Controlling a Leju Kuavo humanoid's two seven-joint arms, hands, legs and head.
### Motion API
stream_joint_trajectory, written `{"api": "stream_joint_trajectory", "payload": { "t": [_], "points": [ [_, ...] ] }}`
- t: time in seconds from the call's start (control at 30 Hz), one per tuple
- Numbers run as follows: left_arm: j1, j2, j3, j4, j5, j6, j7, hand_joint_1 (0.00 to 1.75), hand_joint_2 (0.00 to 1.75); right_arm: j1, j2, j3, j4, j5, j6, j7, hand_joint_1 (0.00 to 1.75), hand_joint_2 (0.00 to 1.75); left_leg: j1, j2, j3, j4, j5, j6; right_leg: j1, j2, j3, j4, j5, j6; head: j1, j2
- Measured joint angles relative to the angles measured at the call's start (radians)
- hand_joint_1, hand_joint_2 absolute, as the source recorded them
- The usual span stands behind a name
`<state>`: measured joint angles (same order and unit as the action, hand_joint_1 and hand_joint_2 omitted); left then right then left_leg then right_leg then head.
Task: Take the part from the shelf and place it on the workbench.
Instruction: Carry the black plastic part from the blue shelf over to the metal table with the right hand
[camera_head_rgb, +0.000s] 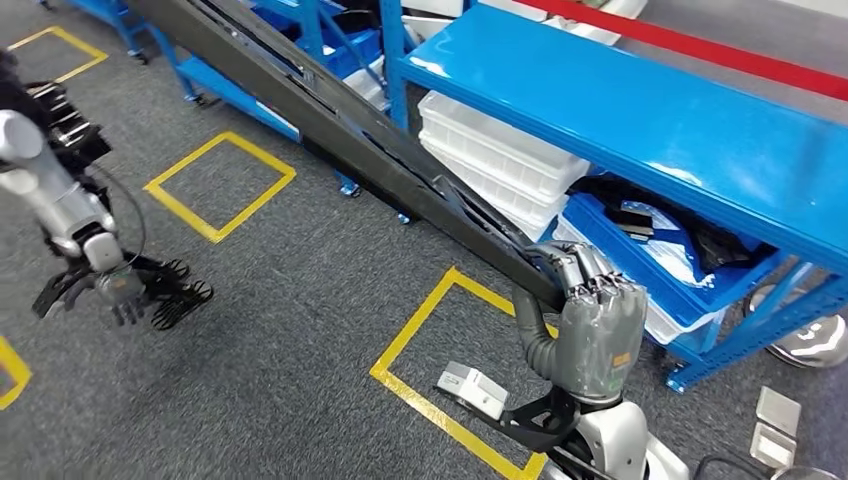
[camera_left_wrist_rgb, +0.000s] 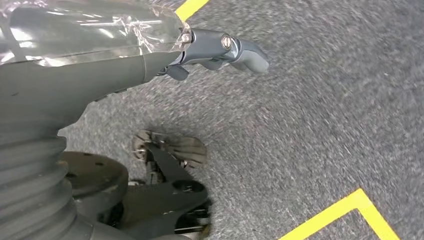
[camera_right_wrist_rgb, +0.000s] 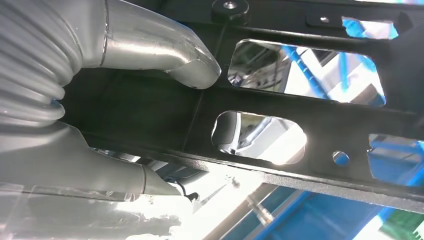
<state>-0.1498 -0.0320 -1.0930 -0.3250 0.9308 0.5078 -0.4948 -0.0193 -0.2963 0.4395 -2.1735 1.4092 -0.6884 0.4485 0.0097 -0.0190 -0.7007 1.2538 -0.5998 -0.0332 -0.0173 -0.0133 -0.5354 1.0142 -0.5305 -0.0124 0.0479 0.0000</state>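
The part is a long black metal frame with cut-out windows. It slants from my right hand up to the far left of the head view. My right hand grips its near end, in front of the blue shelf. In the right wrist view the frame crosses the picture and the grey thumb presses on its face. My left hand hangs low on the left over the carpet, fingers spread and holding nothing. Its fingers stick out free above the grey floor in the left wrist view.
Under the shelf top stand stacked white bins and a blue bin of bagged items. Yellow tape squares mark the grey carpet. A small white box is mounted on my right arm, and a round metal piece lies beside the shelf leg.
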Motion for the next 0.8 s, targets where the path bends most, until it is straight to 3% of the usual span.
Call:
{"api": "stream_joint_trajectory", "payload": {
  "t": [0.03,0.07,0.1,0.13,0.2,0.27,0.33,0.4,0.47,0.53,0.57,0.6,0.63,0.7,0.77,0.8],
  "points": [
    [0.002,0.0,0.0,0.0,0.0,0.001,0.0,0.0,1.75,0.001,0.0,0.0,0.0,0.0,0.0,0.0,1.75,1.75,0.001,0.006,-0.018,0.046,-0.015,0.0,0.002,-0.016,0.0,0.001,-0.001,-0.001,0.0,0.0],
    [0.004,0.0,0.0,0.0,0.0,0.001,0.0,0.0,1.75,0.001,0.0,0.001,0.0,0.0,0.0,0.0,1.75,1.75,0.001,0.009,-0.019,0.057,-0.012,0.0,0.004,-0.031,0.0,0.001,-0.001,-0.002,-0.001,0.0],
    [0.005,0.0,0.0,0.0,0.0,0.002,0.0,0.0,1.75,0.001,0.0,0.002,0.0,0.0,0.0,-0.001,1.75,1.75,0.001,0.013,0.002,0.025,0.01,0.002,0.005,-0.045,0.001,0.001,-0.002,-0.002,-0.001,0.0],
    [0.006,0.0,0.0,0.0,0.0,0.003,0.0,0.0,1.75,0.001,0.0,0.002,0.0,0.0,0.0,-0.001,1.75,1.75,-0.001,0.023,0.039,-0.042,0.044,0.006,0.006,-0.058,0.004,0.001,-0.004,-0.001,-0.001,0.0],
    [0.006,0.0,0.001,0.0,0.0,0.004,0.0,0.0,1.75,0.001,0.0,0.003,0.0,0.0,0.0,-0.001,1.75,1.75,-0.009,0.069,0.108,-0.176,0.09,0.018,0.01,-0.08,0.008,0.003,-0.009,0.004,-0.001,0.0],
    [0.006,0.0,0.002,0.0,0.0,0.004,-0.001,0.0,1.75,0.0,0.0,0.003,0.0,0.0,0.0,-0.001,1.75,1.75,-0.018,0.091,0.125,-0.226,0.099,0.026,0.015,-0.098,0.01,0.004,-0.012,0.009,-0.001,0.0],
    [0.01,0.0,0.002,0.0,0.0,0.004,-0.001,0.0,1.75,0.0,0.0,0.004,0.0,0.0,0.0,-0.001,1.75,1.75,-0.017,0.071,0.121,-0.232,0.105,0.033,0.015,-0.11,0.013,0.004,-0.016,0.017,0.0,0.0],
    [0.011,0.0,0.003,0.0,0.0,0.005,-0.001,0.0,1.75,-0.001,-0.002,0.005,0.0,0.0,0.0,-0.001,1.75,1.75,-0.011,0.051,0.122,-0.24,0.112,0.045,0.01,-0.072,0.005,0.032,-0.045,0.026,0.001,0.0],
    [0.009,-0.001,0.004,0.0,0.0,0.005,-0.002,0.0,1.75,-0.001,-0.004,0.006,0.0,0.0,0.0,-0.001,1.75,1.75,-0.007,0.03,0.122,-0.244,0.117,0.052,0.005,-0.013,-0.041,0.141,-0.11,0.033,0.008,0.0],
    [0.009,-0.002,0.004,0.0,0.0,0.005,-0.002,0.0,1.75,0.001,-0.005,0.007,0.0,0.0,0.0,-0.001,1.75,1.75,-0.007,0.006,0.12,-0.243,0.118,0.053,0.004,0.006,-0.098,0.265,-0.156,0.038,0.013,0.0],
    [0.01,-0.002,0.004,0.0,0.0,0.005,-0.002,0.0,1.75,0.001,-0.006,0.008,0.001,0.0,0.0,-0.001,1.75,1.75,-0.007,-0.008,0.12,-0.242,0.118,0.053,0.003,0.008,-0.109,0.285,-0.151,0.039,0.014,0.0],
    [0.01,-0.002,0.004,0.0,0.0,0.005,-0.002,0.0,1.75,0.002,-0.006,0.008,0.001,0.0,0.0,-0.001,1.75,1.75,-0.006,-0.022,0.12,-0.239,0.118,0.053,0.002,0.01,-0.102,0.266,-0.126,0.04,0.014,0.0],
    [0.01,-0.002,0.004,0.0,0.0,0.005,-0.002,0.0,1.75,0.002,-0.006,0.008,0.001,0.0,0.0,-0.001,1.75,1.75,-0.004,-0.037,0.12,-0.236,0.117,0.051,-0.001,0.016,-0.078,0.21,-0.086,0.04,0.014,0.0],
    [0.008,-0.003,0.004,0.0,0.0,0.005,-0.002,0.0,1.75,0.002,-0.007,0.008,0.001,0.0,0.0,0.0,1.75,1.75,-0.001,-0.065,0.115,-0.225,0.114,0.043,-0.007,0.058,-0.021,0.082,-0.027,0.041,0.015,0.0],
    [0.007,-0.003,0.004,0.0,0.0,0.005,-0.002,0.0,1.75,0.002,-0.008,0.009,0.002,0.0,0.0,-0.001,1.75,1.75,0.0,-0.088,0.102,-0.215,0.116,0.031,-0.009,0.093,-0.001,0.028,-0.018,0.038,0.015,0.0],
    [0.007,-0.003,0.004,0.0,0.0,0.005,-0.002,0.0,1.75,0.001,-0.01,0.009,0.002,0.0,0.0,0.0,1.75,1.75,0.001,-0.1,0.096,-0.214,0.12,0.024,-0.007,0.093,-0.003,0.026,-0.018,0.035,0.015,0.0]
  ]
}}
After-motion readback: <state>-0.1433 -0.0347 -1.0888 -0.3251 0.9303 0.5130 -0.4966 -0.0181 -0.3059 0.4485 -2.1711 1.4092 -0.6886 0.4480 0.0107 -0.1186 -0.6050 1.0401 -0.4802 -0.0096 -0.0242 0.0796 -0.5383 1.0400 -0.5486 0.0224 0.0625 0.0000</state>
